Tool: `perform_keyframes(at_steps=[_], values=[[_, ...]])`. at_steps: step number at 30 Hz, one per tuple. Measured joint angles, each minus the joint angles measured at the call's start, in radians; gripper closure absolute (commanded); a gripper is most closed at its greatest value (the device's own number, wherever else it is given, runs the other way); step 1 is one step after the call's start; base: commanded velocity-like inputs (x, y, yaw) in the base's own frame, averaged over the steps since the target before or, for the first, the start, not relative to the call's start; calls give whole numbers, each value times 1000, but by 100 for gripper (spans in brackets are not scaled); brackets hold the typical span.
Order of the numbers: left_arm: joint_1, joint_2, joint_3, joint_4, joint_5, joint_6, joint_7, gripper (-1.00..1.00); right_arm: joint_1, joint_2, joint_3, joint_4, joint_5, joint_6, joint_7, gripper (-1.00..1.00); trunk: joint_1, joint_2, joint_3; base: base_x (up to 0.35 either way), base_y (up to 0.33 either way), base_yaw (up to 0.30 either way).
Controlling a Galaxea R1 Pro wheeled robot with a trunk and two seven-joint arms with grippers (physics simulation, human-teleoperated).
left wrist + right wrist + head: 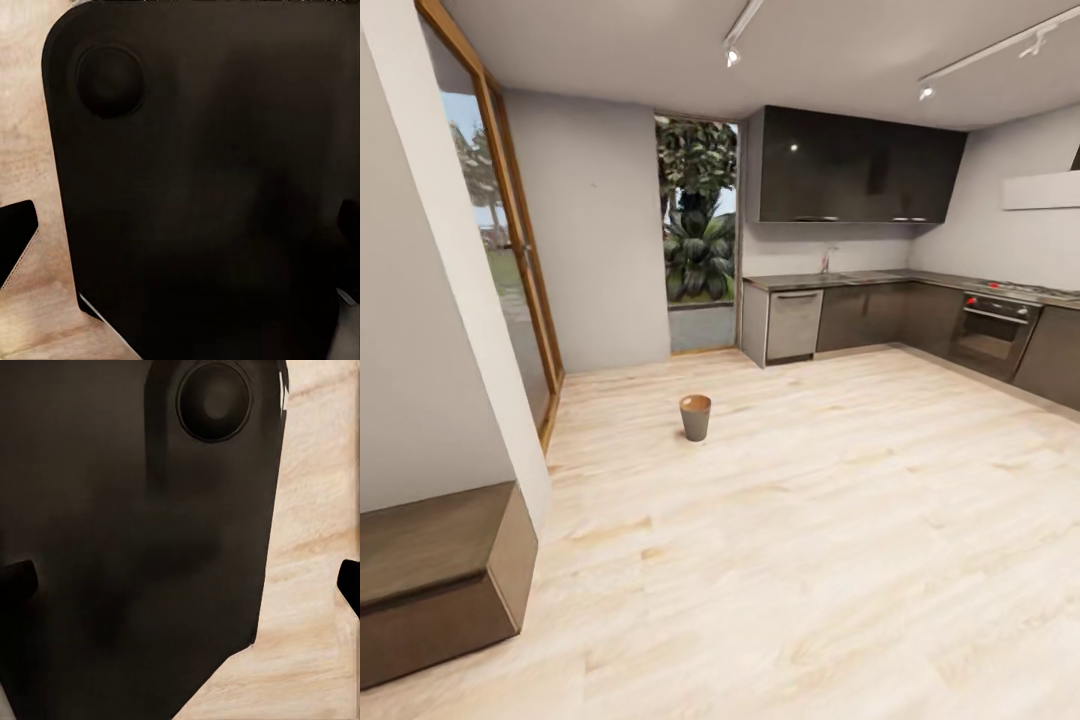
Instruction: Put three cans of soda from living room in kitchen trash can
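The tash can (696, 416) stands alone on the pale wooden floor of the kitchen (860, 300), ahead of me and slightly left of centre. It is a small grey bucket with a brown inside. The cans of soda are out of view. In the left wrist view, my left gripper (180, 236) is open, its dark fingertips (16, 238) far apart with nothing between them, over my own dark body panel. In the right wrist view, my right gripper (180, 583) is open in the same way, above the dark panel and the floor.
A low dark wooden bench (440, 580) juts out at the lower left beside a white wall corner (450, 380). Dark cabinets (860, 165), a dishwasher (794, 325) and an oven (992, 335) line the back and right. A tall glass door (510, 270) is on the left.
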Motion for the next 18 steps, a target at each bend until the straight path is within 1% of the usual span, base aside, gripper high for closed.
perform_keyframes(at_steps=[18], values=[[0,-1,0,0,0,-10,0,-100,0,2,-1,-1,-1,0,0,-100,0,0,-1,348,0,5]])
